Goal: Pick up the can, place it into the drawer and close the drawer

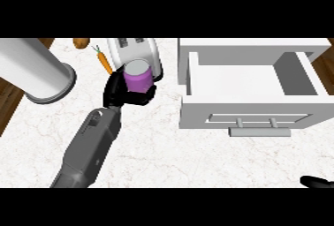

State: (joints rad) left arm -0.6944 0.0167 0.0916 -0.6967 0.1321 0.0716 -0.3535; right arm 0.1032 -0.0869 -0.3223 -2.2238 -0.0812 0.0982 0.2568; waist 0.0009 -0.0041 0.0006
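Right hand (317,182) cut off at edge

One head view is looking steeply down onto the desk (163,150) from close above, forearms entering from the near edge.

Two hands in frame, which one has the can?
The left hand, upper left by the toaster: its black fingers curl round the purple can. The right hand holds nothing; only a bit of it shows at the lower right corner.
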